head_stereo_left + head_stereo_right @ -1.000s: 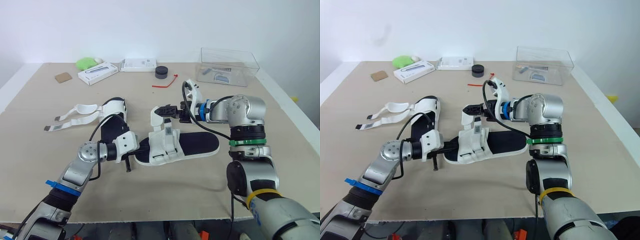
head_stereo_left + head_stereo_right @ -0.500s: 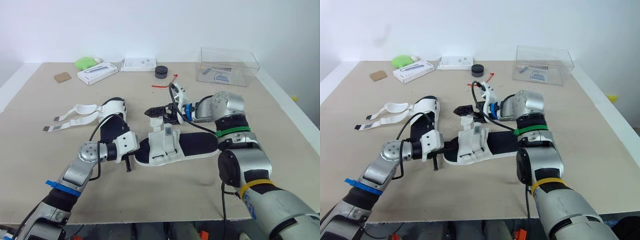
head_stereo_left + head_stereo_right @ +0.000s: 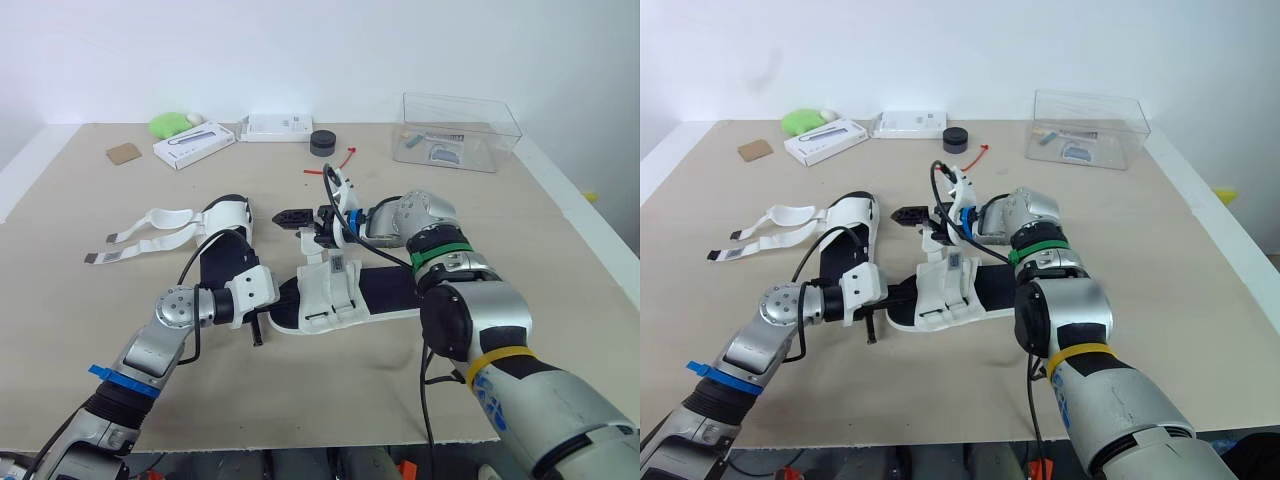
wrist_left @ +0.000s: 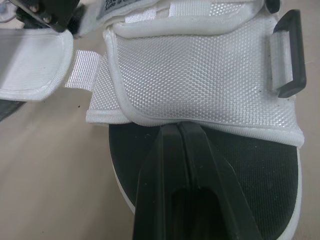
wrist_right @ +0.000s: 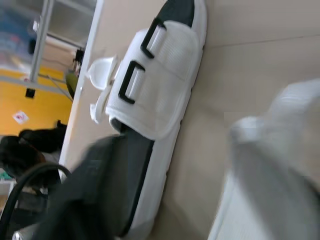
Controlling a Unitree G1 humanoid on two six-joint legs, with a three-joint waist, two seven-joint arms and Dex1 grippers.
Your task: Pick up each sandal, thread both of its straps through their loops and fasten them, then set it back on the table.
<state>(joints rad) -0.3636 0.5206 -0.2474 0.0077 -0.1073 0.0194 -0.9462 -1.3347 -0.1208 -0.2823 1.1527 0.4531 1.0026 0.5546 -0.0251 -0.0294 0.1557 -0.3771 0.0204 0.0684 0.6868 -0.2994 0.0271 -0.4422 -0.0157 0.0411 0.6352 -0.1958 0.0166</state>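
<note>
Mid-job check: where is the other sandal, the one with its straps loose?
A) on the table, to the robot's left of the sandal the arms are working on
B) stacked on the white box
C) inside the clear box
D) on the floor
A: the loose-strapped sandal lies flat on the table, to the left of the centre sandal, with its straps splayed outward.

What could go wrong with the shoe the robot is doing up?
The left jaws lie shut on top of the white-strapped, black-soled sandal, seemingly not gripping it, so it could slide across the beige table. The loose white fabric strap stands up by the right jaws and might flop back before reaching a black plastic loop.
</note>
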